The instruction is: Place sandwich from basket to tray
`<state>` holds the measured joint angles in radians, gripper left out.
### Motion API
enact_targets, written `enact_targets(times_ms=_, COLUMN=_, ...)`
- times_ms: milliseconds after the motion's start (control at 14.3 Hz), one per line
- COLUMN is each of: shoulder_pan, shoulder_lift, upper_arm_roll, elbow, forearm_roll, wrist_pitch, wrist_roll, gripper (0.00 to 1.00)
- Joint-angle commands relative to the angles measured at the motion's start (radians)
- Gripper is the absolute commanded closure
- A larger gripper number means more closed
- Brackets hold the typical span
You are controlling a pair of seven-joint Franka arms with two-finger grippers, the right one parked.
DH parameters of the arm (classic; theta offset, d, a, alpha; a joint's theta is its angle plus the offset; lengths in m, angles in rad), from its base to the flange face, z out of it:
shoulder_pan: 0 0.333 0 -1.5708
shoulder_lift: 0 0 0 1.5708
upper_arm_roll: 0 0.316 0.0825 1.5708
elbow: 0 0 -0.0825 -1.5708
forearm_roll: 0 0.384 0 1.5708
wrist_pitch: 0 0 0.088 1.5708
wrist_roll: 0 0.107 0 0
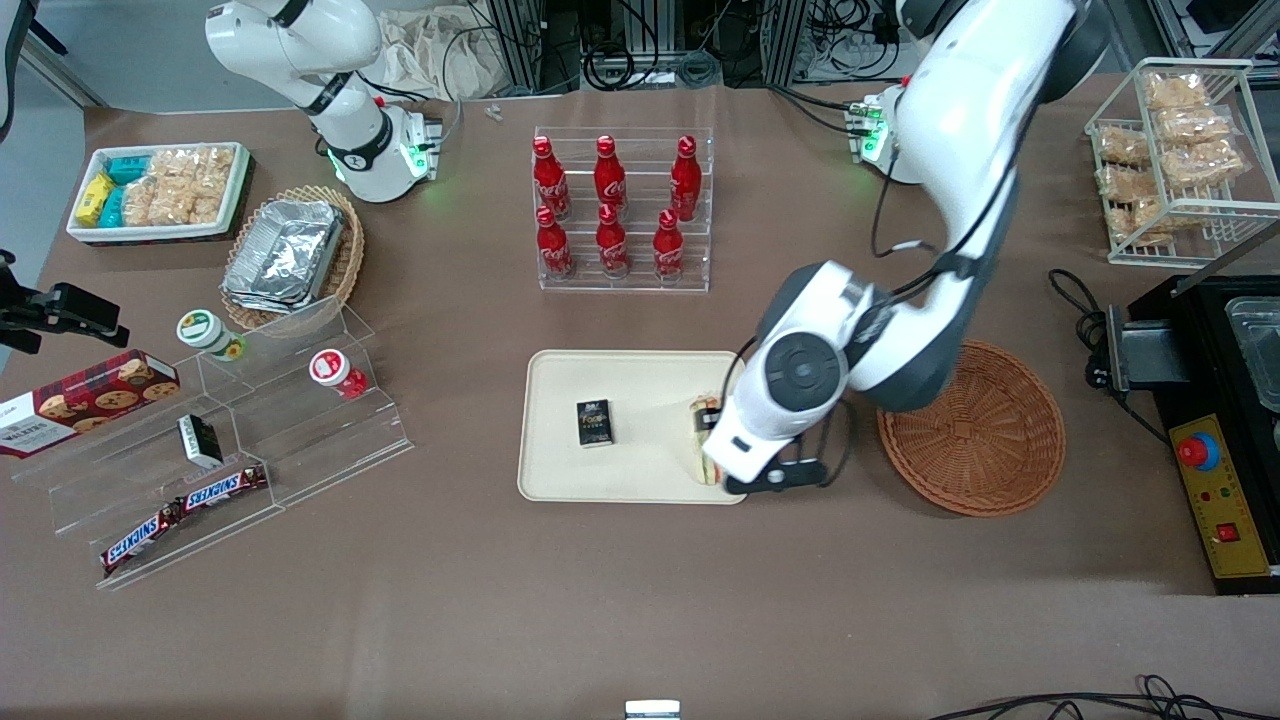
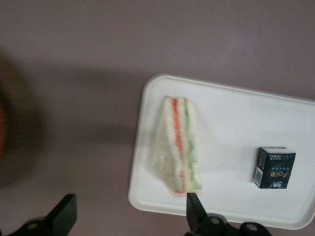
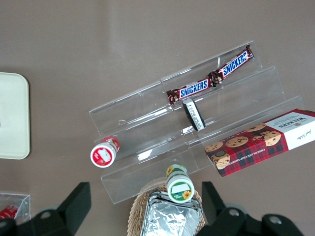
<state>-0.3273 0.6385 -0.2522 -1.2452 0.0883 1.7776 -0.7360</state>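
The sandwich [image 2: 178, 148] lies on the tray [image 2: 231, 105] near its edge (basket [image 1: 985, 430] empty); the gripper [image 2: 129, 210] hovers above, jaws open, apparently after release.

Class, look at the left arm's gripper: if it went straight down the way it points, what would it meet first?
Most likely the sandwich lying on the tray. The gripper hangs open well above it, one finger over the sandwich's end, the other past the tray's edge over the table. Its exact height is unclear.
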Motion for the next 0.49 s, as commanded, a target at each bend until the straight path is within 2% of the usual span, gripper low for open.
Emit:
enact_targets(times_ms=0, shoulder_pan=0.060, shoulder_lift=-0.181, upper_arm_roll=0.020, elbow=-0.071, forearm_roll=0.040, wrist_pitch=-0.107, wrist_roll=-0.031, gripper=0.00)
enact_targets(times_ms=419, shoulder_pan=0.249, shoulder_lift=-0.460, upper_arm_roll=0.024, elbow=-0.221, forearm_roll=0.034, wrist_pitch=-0.182, wrist_roll=0.004, gripper=0.00)
